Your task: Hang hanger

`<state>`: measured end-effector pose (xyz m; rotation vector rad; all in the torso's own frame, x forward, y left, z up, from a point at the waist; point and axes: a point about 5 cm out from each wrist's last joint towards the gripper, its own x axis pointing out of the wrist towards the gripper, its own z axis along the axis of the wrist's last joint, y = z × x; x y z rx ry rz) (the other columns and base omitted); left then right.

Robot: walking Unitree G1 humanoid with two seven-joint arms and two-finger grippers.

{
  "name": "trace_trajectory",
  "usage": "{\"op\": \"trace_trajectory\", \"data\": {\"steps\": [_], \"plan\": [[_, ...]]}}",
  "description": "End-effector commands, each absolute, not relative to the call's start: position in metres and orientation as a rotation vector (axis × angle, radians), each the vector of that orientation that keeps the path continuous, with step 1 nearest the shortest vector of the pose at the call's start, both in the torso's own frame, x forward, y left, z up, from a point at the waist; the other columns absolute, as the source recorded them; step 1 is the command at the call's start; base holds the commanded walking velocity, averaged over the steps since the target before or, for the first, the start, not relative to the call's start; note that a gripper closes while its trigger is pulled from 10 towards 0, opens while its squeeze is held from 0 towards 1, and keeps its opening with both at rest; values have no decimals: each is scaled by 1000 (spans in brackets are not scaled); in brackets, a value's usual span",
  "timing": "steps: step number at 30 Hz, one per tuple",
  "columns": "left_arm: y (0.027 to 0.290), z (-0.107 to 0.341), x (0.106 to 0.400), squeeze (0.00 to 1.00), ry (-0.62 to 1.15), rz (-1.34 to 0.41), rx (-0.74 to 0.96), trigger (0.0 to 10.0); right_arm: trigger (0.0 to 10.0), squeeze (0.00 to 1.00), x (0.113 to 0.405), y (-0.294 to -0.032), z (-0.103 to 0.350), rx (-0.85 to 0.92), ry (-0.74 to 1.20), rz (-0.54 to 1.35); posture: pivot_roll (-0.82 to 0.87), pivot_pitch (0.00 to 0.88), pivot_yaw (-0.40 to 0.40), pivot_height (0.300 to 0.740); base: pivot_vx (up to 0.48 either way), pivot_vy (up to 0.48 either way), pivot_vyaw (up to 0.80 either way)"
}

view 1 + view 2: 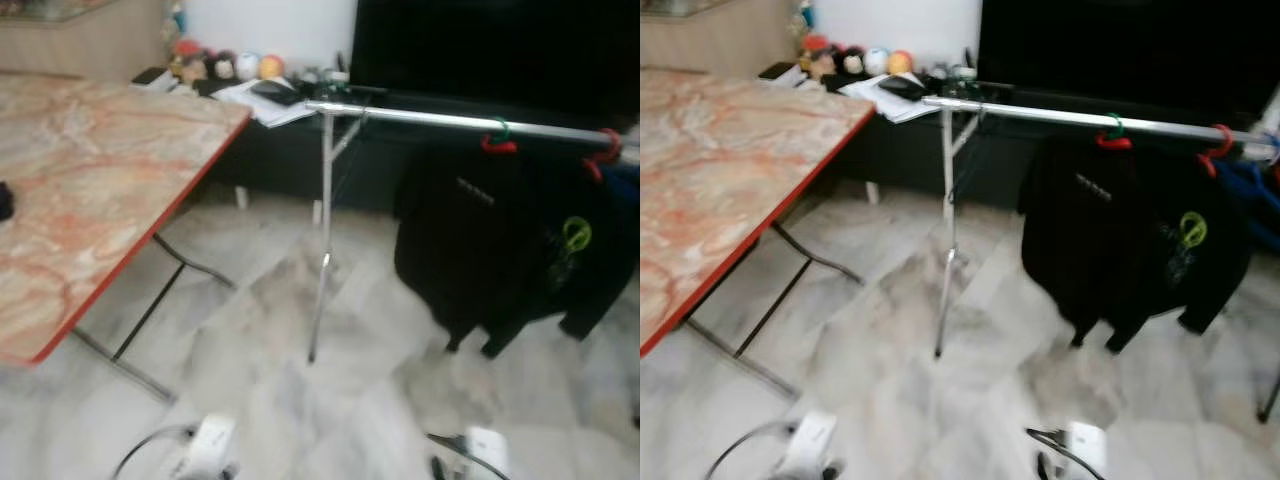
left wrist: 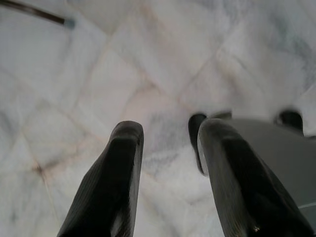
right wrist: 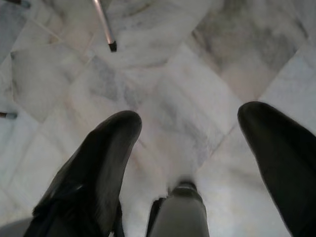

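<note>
- I see a silver clothes rail (image 1: 460, 122) ahead on a thin metal leg (image 1: 322, 250), beside the marble-patterned table (image 1: 90, 170) with a red edge
- A red hanger (image 1: 498, 143) already sits hooked on the rail, carrying a black jacket (image 1: 490, 250); a second red hook (image 1: 603, 152) hangs further right
- My left gripper (image 2: 165, 168) hangs over the marble floor (image 2: 123, 74), fingers spread, grasping nothing
- My right gripper (image 3: 197, 158) also points at the floor, fingers wide apart and empty

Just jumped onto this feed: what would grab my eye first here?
A black jacket hangs on a red hanger from the silver rail, right of centre. A marble-patterned folding table stands on the left. Both grippers, left and right, hang open over the marble floor, holding nothing.
</note>
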<state>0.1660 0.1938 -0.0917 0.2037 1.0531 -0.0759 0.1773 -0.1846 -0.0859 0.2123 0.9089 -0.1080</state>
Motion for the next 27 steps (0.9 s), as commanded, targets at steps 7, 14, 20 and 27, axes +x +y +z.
{"op": "trace_trajectory", "data": {"steps": [7, 14, 20, 27], "plan": [[182, -88, 177, 0, 1018, -101, 187, 10000, 10000, 0, 164, -198, -90, 201, 950, -150, -70, 0, -21, 740, 328, 0, 0], [181, -88, 177, 0, 1021, -104, 185, 10000, 10000, 0, 164, -197, -90, 200, 953, -138, -71, 0, -22, 740, 324, 0, -748], [180, -88, 177, 0, 1021, -105, 187, 10000, 10000, 0, 164, -197, -91, 196, 953, -138, -70, 0, -24, 740, 321, 0, 0], [181, -88, 177, 0, 1022, -107, 189, 10000, 10000, 0, 165, -196, -90, 194, 943, -136, -70, 0, -24, 740, 314, 0, 0]]}}
